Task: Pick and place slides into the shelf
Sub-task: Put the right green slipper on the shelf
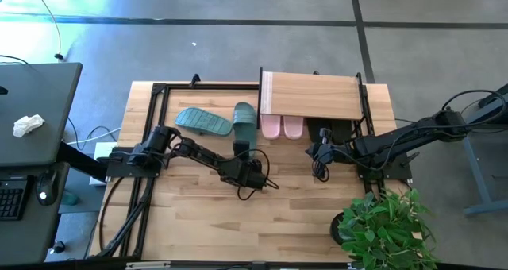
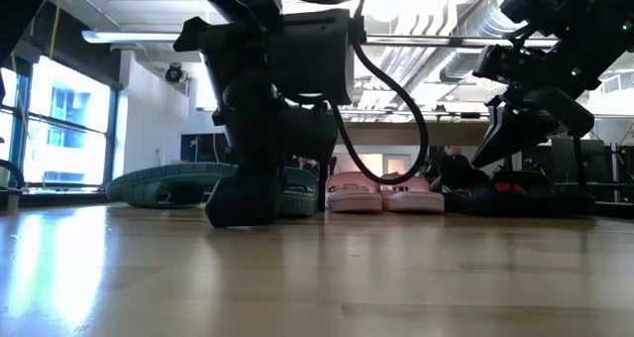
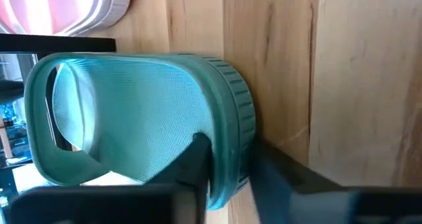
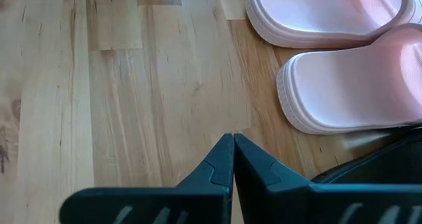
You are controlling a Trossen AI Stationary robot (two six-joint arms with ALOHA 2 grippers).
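One teal-green slide (image 1: 244, 121) lies just left of the shelf (image 1: 313, 95), and my left gripper (image 3: 227, 155) is shut on its heel end. The second teal slide (image 1: 202, 121) lies flat to its left, sole up. Two pale pink slides (image 1: 282, 127) sit side by side under the shelf's wooden top, their heels sticking out. The black slides (image 1: 327, 132) are dark shapes under the shelf, to the right of the pink pair. My right gripper (image 4: 233, 140) is shut and hovers over bare table just in front of the pink slides (image 4: 343, 85). My left gripper pinches the teal slide's heel end (image 3: 231, 128) between its two fingers, one finger (image 3: 198, 158) on the footbed and the other (image 3: 283, 168) on the sole side. The fingers come slanting down from the table's near side, along the slide's length. The slide still rests on the table.
A bare black metal frame (image 1: 155, 111) stands on the table's left part. A potted plant (image 1: 385, 226) is at the near right corner. A dark desk (image 1: 36, 103) with a crumpled cloth stands left of the table. Bare wood (image 1: 302, 214) lies toward the near edge.
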